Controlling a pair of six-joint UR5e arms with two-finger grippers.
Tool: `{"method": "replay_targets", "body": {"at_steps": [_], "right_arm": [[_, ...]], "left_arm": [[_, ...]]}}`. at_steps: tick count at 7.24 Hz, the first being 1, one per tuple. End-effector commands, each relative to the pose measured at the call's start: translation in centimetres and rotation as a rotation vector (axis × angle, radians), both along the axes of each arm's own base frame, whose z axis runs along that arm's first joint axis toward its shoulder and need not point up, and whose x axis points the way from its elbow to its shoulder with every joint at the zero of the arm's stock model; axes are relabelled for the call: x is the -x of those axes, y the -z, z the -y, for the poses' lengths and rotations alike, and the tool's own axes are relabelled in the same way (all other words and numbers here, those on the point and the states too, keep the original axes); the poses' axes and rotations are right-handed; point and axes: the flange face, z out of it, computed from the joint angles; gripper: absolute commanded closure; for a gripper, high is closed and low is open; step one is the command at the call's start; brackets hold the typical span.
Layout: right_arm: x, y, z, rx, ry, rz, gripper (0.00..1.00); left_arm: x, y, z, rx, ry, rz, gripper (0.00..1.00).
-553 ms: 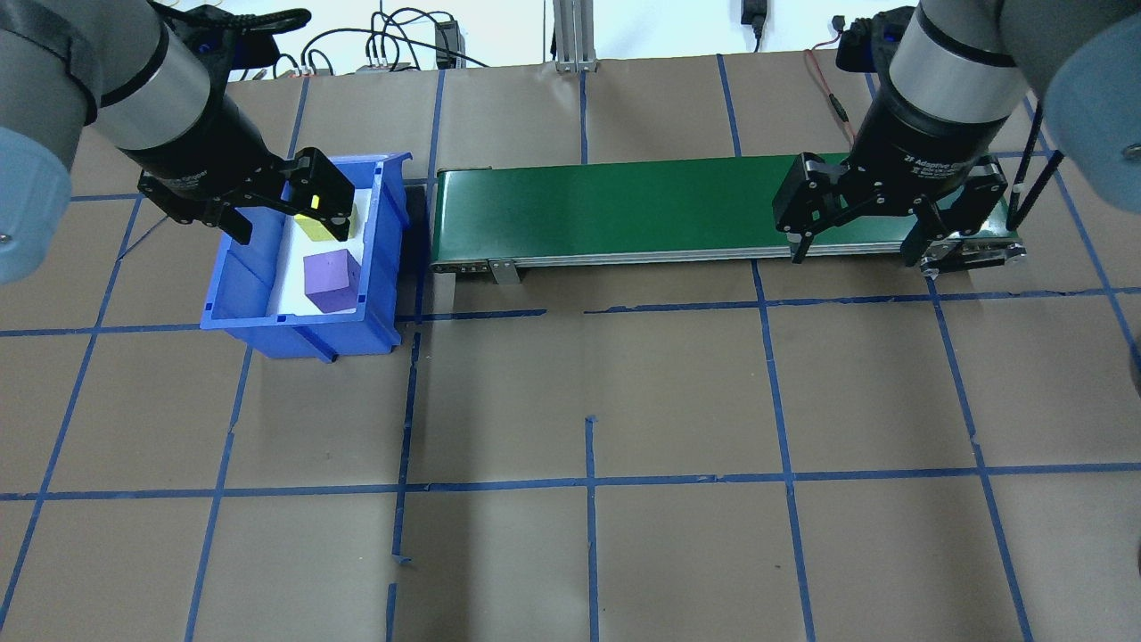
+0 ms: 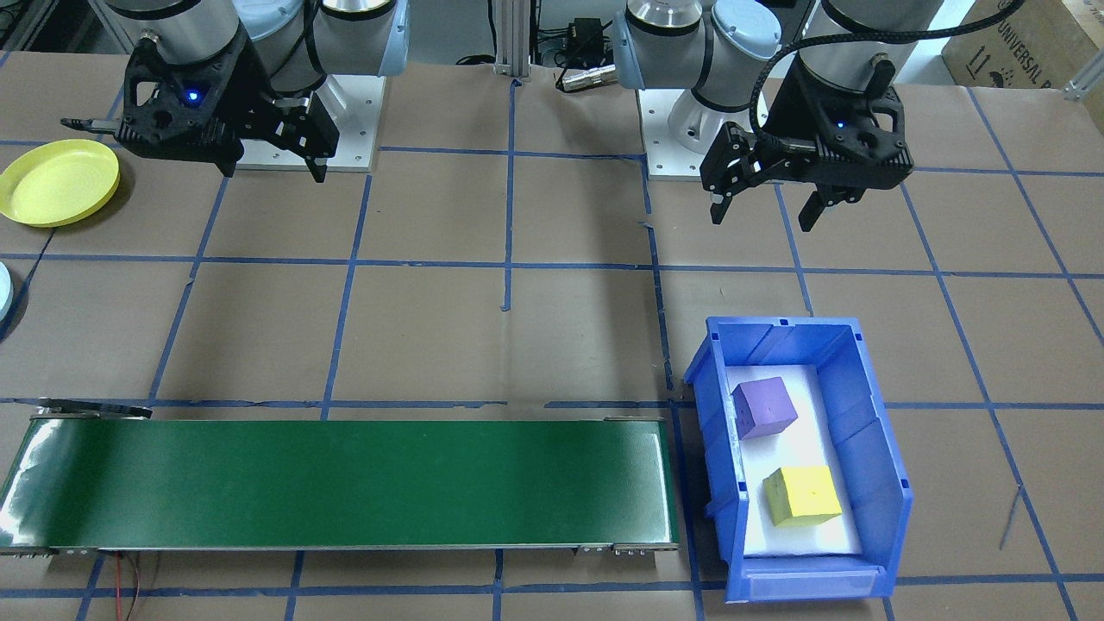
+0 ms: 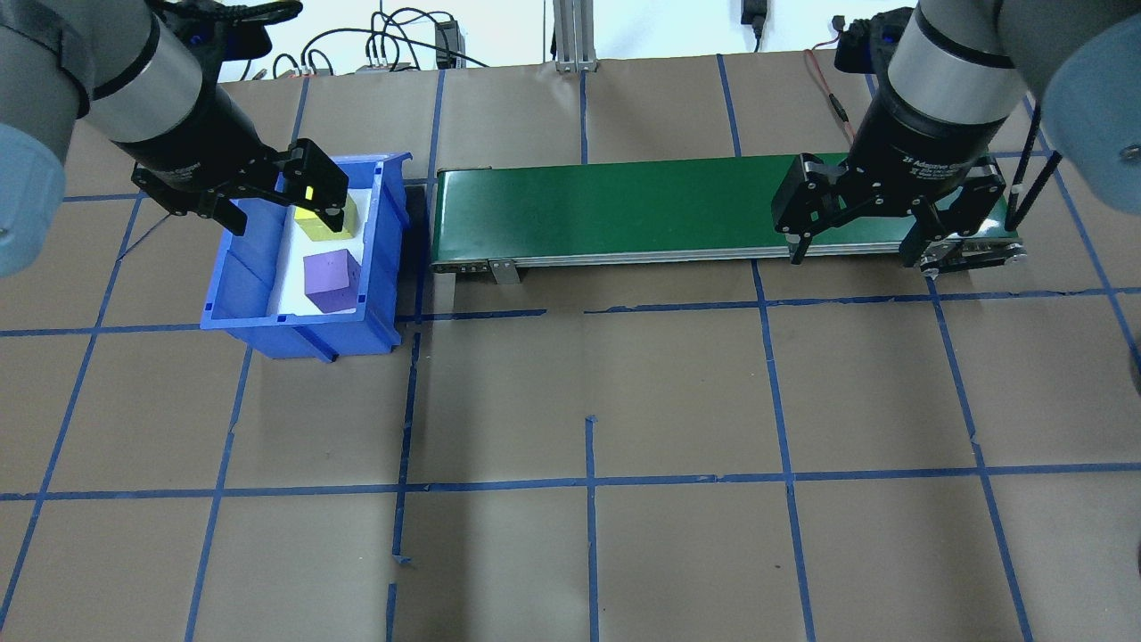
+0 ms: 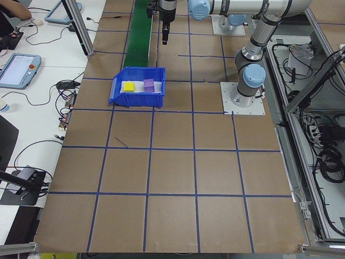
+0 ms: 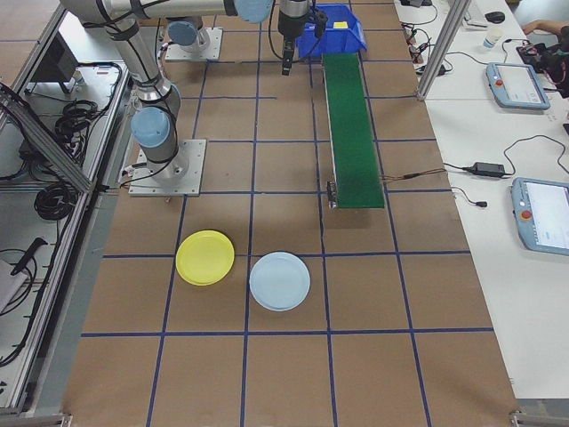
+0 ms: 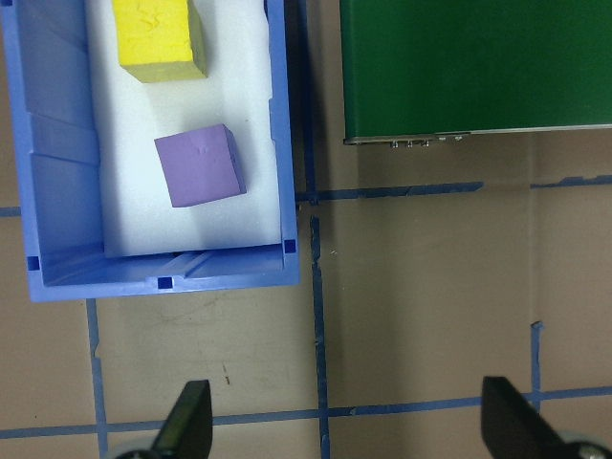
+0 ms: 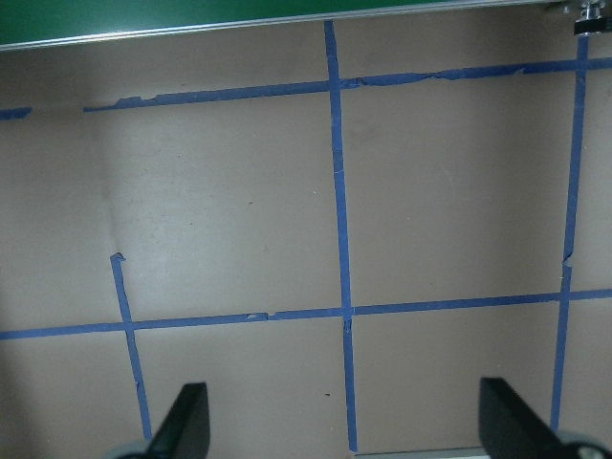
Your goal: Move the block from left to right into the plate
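Brown gridded table [image 3: 677,401], both grippers wide open and empty, left gripper [image 2: 766,200], right gripper [image 2: 272,160], yellow plate [image 2: 59,182]

The left gripper [image 3: 283,198] has shifted slightly up-left in the overhead view, jaws still spread.

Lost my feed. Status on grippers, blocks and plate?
Left gripper open, empty. Right gripper open, empty. Yellow block and purple block in blue bin. Yellow plate empty. Nothing blocking.

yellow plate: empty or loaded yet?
Empty. The yellow plate is bare; both blocks sit in the blue bin.
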Motion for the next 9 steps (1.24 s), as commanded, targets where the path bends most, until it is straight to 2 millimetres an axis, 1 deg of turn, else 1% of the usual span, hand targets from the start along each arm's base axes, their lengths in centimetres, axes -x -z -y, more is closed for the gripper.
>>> {"method": "replay_targets", "body": {"at_steps": [1,2,3,4,5,7,8,9], "right_arm": [[0.1,0.0,0.0,-0.001,0.001,0.000,0.00],[0.1,0.0,0.0,-0.001,0.001,0.000,0.00],[0.1,0.0,0.0,0.001,0.001,0.000,0.00],[0.0,-0.1,0.0,0.002,-0.001,-0.003,0.00],[0.1,0.0,0.0,0.001,0.001,-0.002,0.00],[0.1,0.0,0.0,0.001,-0.001,-0.002,0.00],[0.2,-0.2,0.1,0.007,-0.001,-0.003,0.00],[0.1,-0.1,0.1,0.005,-0.001,-0.003,0.00]], "left_arm": [[-3.3,1.2,1.3,-0.017,-0.049,0.002,0.00],[-3.7,4.9,3.4,-0.086,-0.034,-0.013,0.00],[-5.3,7.8,7.0,-0.040,-0.032,-0.006,0.00],[-7.9,10.5,9.3,-0.007,-0.072,-0.003,0.00],[-10.0,12.5,10.6,-0.030,-0.101,-0.009,0.00],[-10.7,16.1,12.6,-0.023,-0.120,-0.021,0.00],[-10.7,17.0,13.1,-0.019,-0.129,-0.029,0.00],[-10.7,17.6,13.1,-0.033,-0.194,-0.038,0.01]]}}
